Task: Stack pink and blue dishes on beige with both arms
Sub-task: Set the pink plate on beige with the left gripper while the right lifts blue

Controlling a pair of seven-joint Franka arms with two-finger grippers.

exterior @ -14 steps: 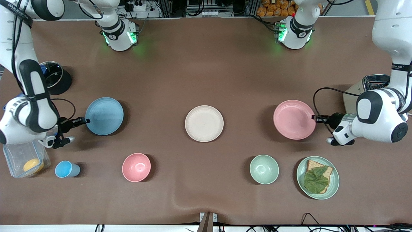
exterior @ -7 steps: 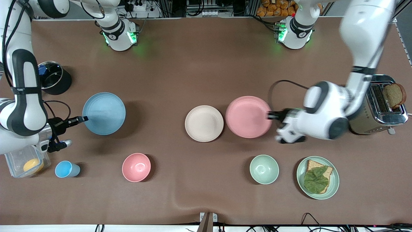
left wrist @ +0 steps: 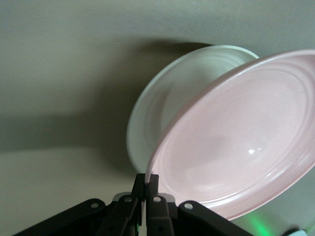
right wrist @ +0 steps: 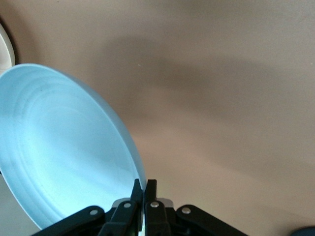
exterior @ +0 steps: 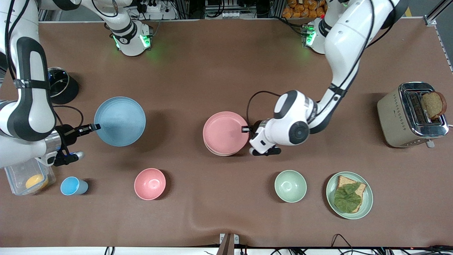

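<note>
The pink plate (exterior: 224, 131) hangs tilted just over the beige plate (exterior: 223, 154) at the table's middle. Only a sliver of beige rim shows beneath it. My left gripper (exterior: 245, 129) is shut on the pink plate's rim at the side toward the left arm's end. In the left wrist view the pink plate (left wrist: 241, 142) leans over the beige plate (left wrist: 162, 113), pinched by the left gripper (left wrist: 146, 184). The blue plate (exterior: 120, 121) is lifted above the table toward the right arm's end, with my right gripper (exterior: 92, 126) shut on its rim. The right wrist view shows the blue plate (right wrist: 64, 152) in the right gripper (right wrist: 144, 189).
Nearer the front camera stand a pink bowl (exterior: 149, 183), a blue cup (exterior: 72, 186), a green bowl (exterior: 290, 186) and a green plate with bread and leaf (exterior: 349, 195). A toaster (exterior: 410, 115) sits at the left arm's end. A clear container (exterior: 26, 177) and a black pot (exterior: 60, 85) sit at the right arm's end.
My left arm has carried the pink plate from the left arm's end to over the beige plate. My right gripper has raised the blue plate off the table.
</note>
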